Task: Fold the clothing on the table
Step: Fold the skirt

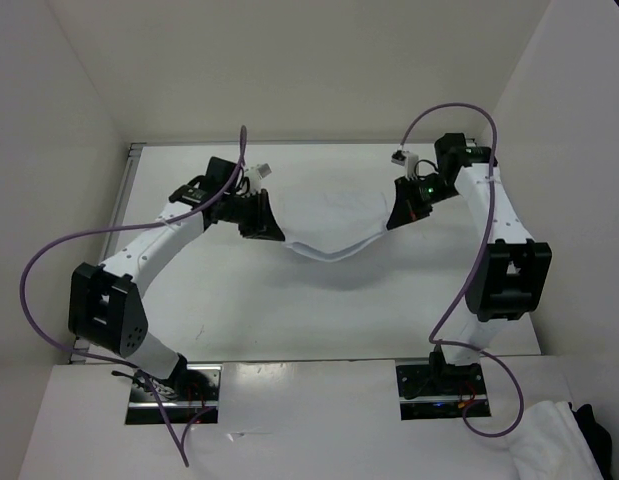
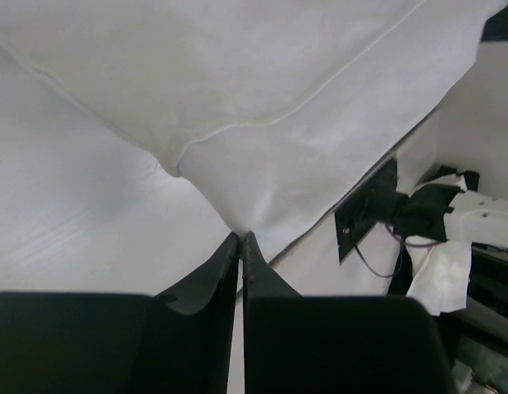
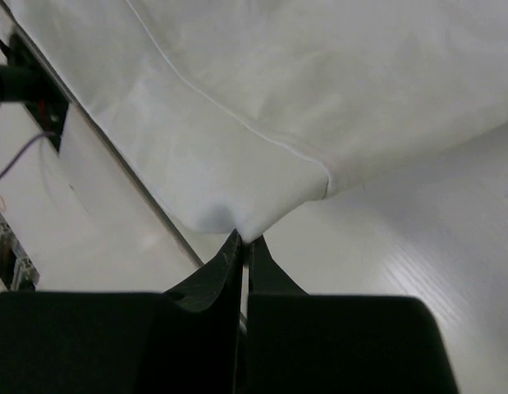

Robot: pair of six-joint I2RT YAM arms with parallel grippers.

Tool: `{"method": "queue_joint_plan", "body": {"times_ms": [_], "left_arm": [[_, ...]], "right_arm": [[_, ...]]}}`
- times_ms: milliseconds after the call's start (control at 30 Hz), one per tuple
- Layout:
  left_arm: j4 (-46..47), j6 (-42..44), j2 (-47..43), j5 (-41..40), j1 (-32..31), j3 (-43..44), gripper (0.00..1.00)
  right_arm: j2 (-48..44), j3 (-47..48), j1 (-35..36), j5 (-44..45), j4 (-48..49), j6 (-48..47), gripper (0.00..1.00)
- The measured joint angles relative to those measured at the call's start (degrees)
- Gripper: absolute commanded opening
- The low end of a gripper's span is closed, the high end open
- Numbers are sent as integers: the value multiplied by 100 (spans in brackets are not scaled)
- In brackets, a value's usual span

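Hanging between the two arms in the top view, the white garment (image 1: 334,222) sits over the middle of the counter (image 1: 289,320), toward its far side. Its near edge sags in a shallow curve. I cannot tell whether its far part rests on the surface. The left hand (image 1: 259,224) has the left corner and the right hand (image 1: 404,208) the right corner. To fold well, I judge both hands should travel together at one height, draw the edge taut enough to lose the sag, and let go only once the cloth lies flat and square. At the near right corner, a white cloth heap (image 1: 549,440) adjoins a dark garment (image 1: 597,430). No bin, basket or other container shows.

From the left wrist, the left hand (image 2: 243,238) has its fingers together, clamped on a hemmed corner, and the cloth fans away from the tips.

From the right wrist, the right hand (image 3: 244,242) is likewise pinched tight on a corner. Both grips look shallow, so a jerk could pull the fabric free.
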Motion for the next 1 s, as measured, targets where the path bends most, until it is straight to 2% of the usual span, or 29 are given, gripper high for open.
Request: {"method": "queue_joint_plan", "body": {"times_ms": [167, 300, 433, 600, 767, 1000], "left_arm": [[173, 101, -2, 4, 205, 619, 8], [304, 286, -55, -87, 208, 745, 6], [404, 422, -369, -555, 203, 402, 3], [396, 531, -820, -1259, 201, 149, 1], [402, 553, -1082, -1687, 199, 146, 1], [317, 595, -1958, -1786, 92, -411, 2]], "right_arm": [[-466, -219, 0, -354, 1038, 682, 0], [-1768, -1322, -2, -177, 2413, 1104, 0], [-2857, -2243, 37, 269, 3644, 1349, 0], [-2490, -2461, 90, 643, 4472, 2094, 0], [-2310, -2861, 90, 713, 4518, 2337, 0], [-2822, -2975, 87, 505, 3624, 1329, 0]]}}
